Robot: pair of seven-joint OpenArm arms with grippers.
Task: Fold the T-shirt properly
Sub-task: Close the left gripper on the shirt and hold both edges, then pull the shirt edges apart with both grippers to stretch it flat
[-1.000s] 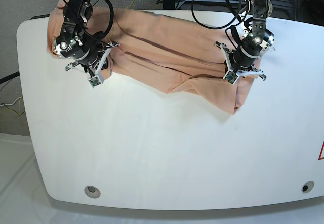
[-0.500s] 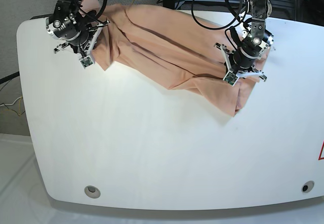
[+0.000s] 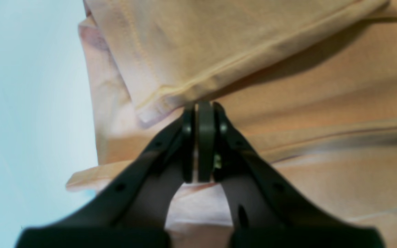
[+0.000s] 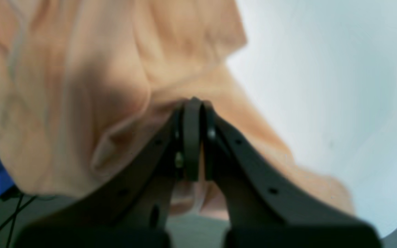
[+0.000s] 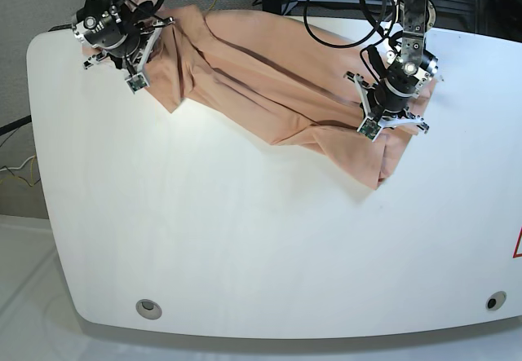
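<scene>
on the white tabletop [image 5: 245, 247] the t-shirt [image 5: 269, 84] lies stretched along the far edge. the left tool [image 3: 200, 113] and the right tool [image 4: 193, 110] are each clenched on its cloth.

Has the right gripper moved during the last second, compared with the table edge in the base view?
Yes. The right gripper, shut on the T-shirt, has gone up and back toward the far left corner of the table, pulling that end of the shirt with it.
</scene>
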